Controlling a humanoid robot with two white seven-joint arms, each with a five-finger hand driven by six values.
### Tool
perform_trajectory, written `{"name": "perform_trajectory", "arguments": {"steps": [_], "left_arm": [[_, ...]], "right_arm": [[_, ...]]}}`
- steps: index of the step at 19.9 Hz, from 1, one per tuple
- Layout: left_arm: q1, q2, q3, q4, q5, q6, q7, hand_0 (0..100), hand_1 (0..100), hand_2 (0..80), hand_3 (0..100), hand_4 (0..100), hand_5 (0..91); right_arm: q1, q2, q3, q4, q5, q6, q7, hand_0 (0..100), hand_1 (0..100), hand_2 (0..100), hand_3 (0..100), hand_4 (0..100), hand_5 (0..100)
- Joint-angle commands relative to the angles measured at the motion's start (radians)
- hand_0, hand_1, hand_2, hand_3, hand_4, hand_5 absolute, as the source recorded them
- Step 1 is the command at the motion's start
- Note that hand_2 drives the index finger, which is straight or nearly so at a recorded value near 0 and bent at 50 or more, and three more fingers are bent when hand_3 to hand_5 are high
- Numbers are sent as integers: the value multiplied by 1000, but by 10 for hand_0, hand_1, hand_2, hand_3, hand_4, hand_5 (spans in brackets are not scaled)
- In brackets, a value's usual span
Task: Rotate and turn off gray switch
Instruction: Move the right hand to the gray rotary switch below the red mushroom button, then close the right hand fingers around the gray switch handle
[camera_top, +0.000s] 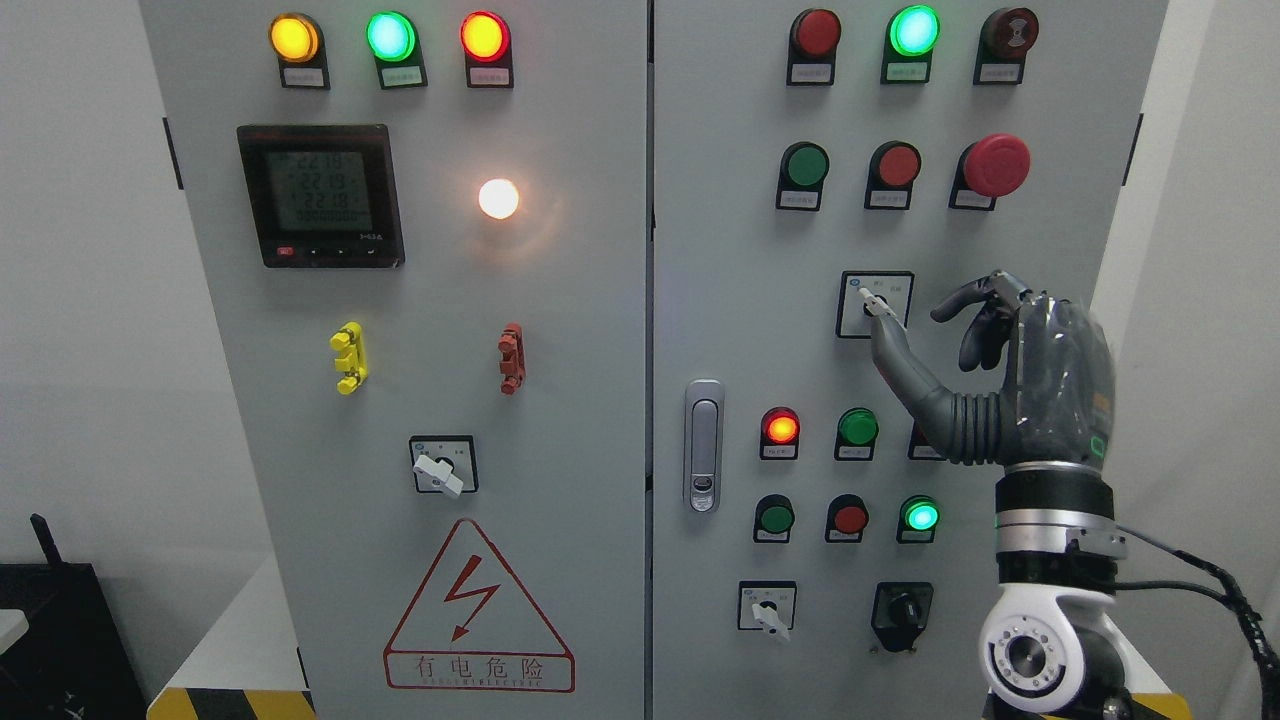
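Observation:
The gray rotary switch (872, 302) sits in a black-framed plate on the right cabinet door, its white-gray lever pointing up-left. My right hand (908, 318) is raised in front of that door, its arm coming up from the lower right. The thumb tip (888, 338) rests against the lower right end of the lever. The other fingers (975, 315) are loosely curled a little to the right of the switch, clear of it and holding nothing. My left hand does not show.
More gray rotary switches sit at the left door (440, 472) and low on the right door (770, 612), beside a black one (902, 610). Lit and unlit push buttons surround the hand, with a red mushroom stop button (995, 165) above. A door handle (704, 445) lies left.

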Motion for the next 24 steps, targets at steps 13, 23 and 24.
{"name": "perform_trajectory", "arguments": {"steps": [13, 23, 24], "left_arm": [[-9, -1, 8, -25, 20, 0, -1, 120, 389, 0, 0, 0, 0], [-9, -1, 8, -25, 20, 0, -1, 120, 389, 0, 0, 0, 0], [-9, 1, 8, -25, 20, 0, -1, 120, 389, 0, 0, 0, 0]], "right_arm": [[-30, -1, 41, 58, 25, 15, -1, 115, 384, 576, 941, 966, 1000], [-30, -3, 41, 58, 28, 17, -3, 114, 392, 570, 938, 961, 1000], [-30, -3, 41, 58, 33, 17, -1, 115, 392, 570, 938, 960, 1000]]}}
